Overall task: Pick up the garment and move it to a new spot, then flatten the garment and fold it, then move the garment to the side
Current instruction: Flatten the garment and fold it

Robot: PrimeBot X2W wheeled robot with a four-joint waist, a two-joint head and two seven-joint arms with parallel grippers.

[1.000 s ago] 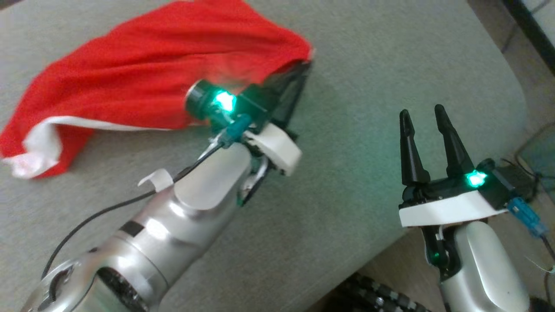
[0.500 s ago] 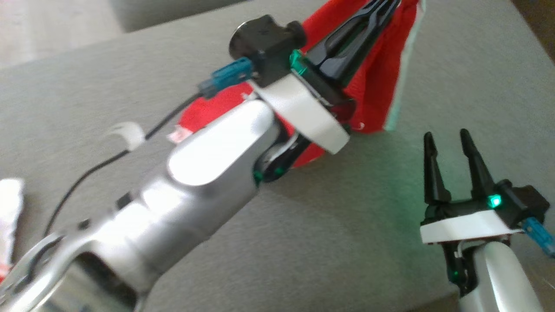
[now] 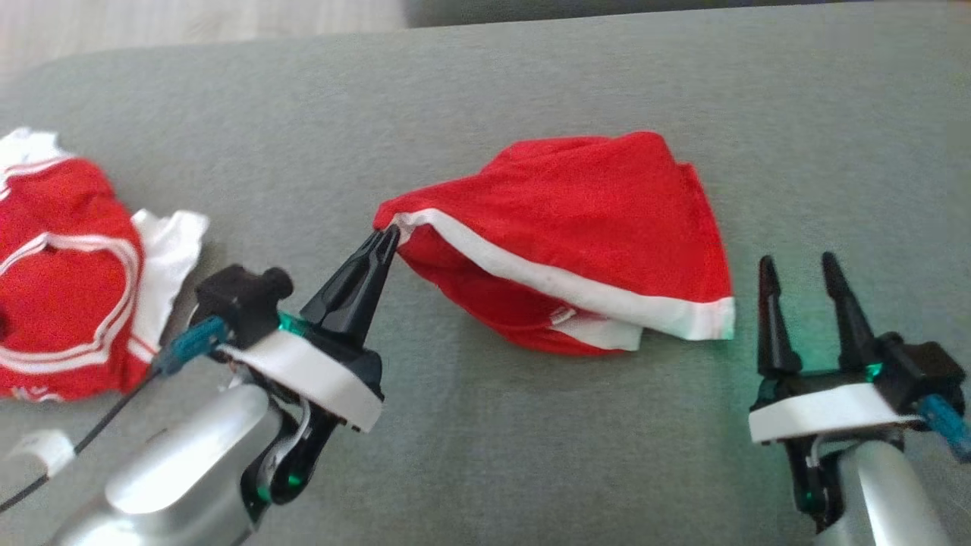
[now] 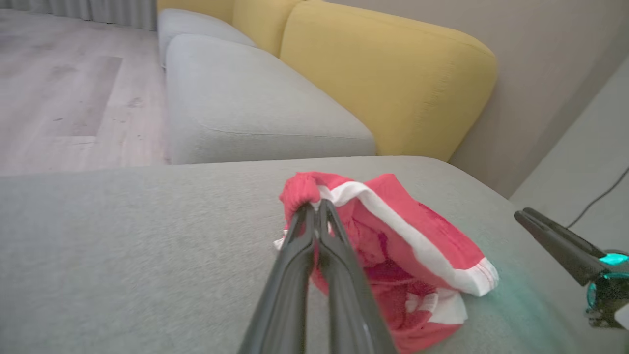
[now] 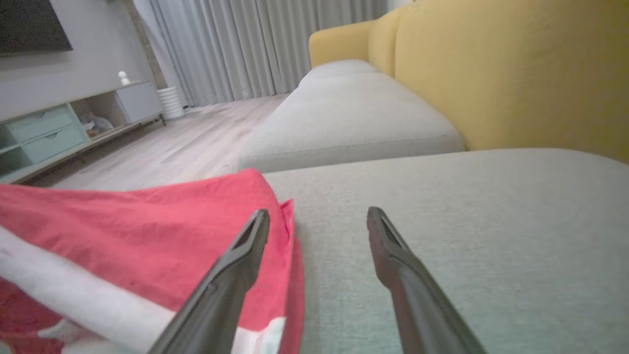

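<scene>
– Labels anywhere near the front?
– One small tag (image 3: 562, 315) in the garment's (image 3: 576, 205) lower opening, too small to read.
– Where is the cloth against the fingers?
– The left gripper (image 3: 387, 236), lower left of the head view, is clenched on the garment's left tip, right where the white band (image 3: 546, 282) starts. The rest lies crumpled on the gray cushion (image 3: 531, 440) at frame centre. The right gripper (image 3: 796, 265), lower right, stands spread with nothing between its fingers, just beside the garment's right corner.
– What differs?
– Half a second ago the garment hung from that left grip at the top of the frame; now it is down on the cushion. The whole view has swung, so the camera moved. The right fingers are as wide as before.
– Farther back?
– Another red-and-white garment (image 3: 68, 296) at the left edge. Beyond, in the left wrist view, a second gray seat (image 4: 255, 113) and a yellow backrest (image 4: 388, 78).
</scene>
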